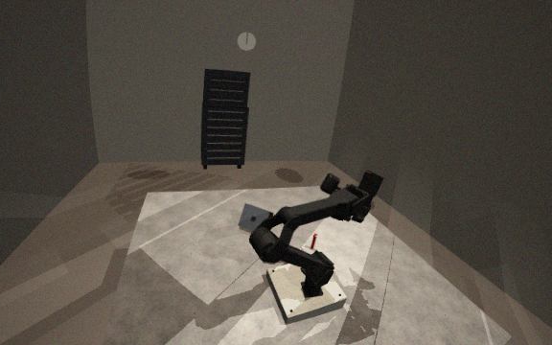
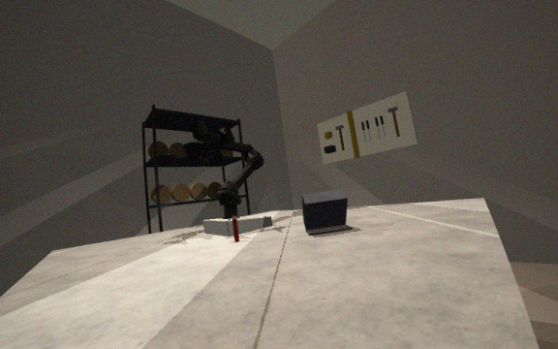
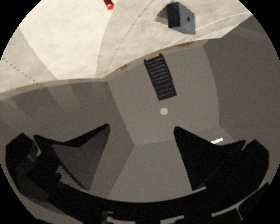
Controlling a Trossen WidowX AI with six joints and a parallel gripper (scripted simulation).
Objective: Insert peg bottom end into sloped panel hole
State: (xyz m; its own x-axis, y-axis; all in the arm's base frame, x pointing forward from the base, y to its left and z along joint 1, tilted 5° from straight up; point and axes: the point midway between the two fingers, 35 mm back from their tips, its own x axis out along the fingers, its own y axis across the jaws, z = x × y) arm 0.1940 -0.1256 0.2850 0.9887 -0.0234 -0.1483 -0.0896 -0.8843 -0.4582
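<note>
Right now the red peg [image 1: 313, 241] [image 2: 235, 229] [image 3: 108, 4] stands upright on the table [image 1: 180, 225] [image 2: 356, 281] [image 3: 56, 45], near my pale base plate [image 1: 284, 307] [image 2: 217, 227]. Only one end of it shows at the top edge of my wrist view. Off to one side of the peg, well apart from it, sits the sloped panel [image 1: 247, 217] [image 2: 325, 213] [image 3: 189, 25], blue-grey, with one dark hole [image 1: 253, 218] [image 3: 188, 19] in its face. My gripper [image 1: 351, 179] [image 3: 143, 128] is raised above the table, its fingers wide apart with nothing between them. Beyond the table, a dark slatted cabinet [image 1: 224, 115] [image 3: 161, 77] stands by the wall, below a round pale clock [image 1: 246, 41] [image 3: 164, 111].
</note>
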